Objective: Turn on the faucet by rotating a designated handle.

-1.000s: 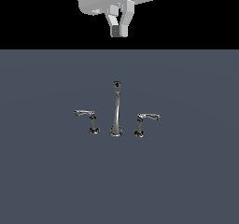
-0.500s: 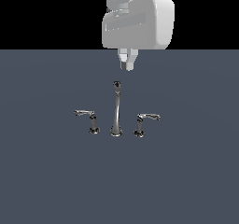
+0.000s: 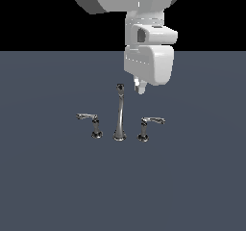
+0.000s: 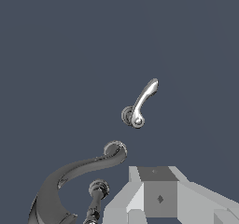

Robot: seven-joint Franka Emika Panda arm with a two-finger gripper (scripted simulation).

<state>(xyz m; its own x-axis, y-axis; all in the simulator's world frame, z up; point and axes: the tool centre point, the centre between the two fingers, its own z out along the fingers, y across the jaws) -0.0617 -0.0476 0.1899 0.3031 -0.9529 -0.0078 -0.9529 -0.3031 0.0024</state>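
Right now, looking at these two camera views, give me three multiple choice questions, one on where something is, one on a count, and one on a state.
1. In the exterior view, where is the gripper relative to the spout?
A. Up beside the spout's top, on the exterior view's right
B. Down at the spout's base
C. Beyond the handle whose lever points to the exterior view's left

2. How many lever handles flank the spout?
A. One
B. Two
C. Three

3. Is the gripper touching the handle?
A. Yes, clamped on it
B. Yes, pressing its lever
C. No, it hangs clear above

Answers: 1 A, its fingertips show just right of the spout's tip. 2 B, the handle and the other handle. 3 C, floor shows between them.
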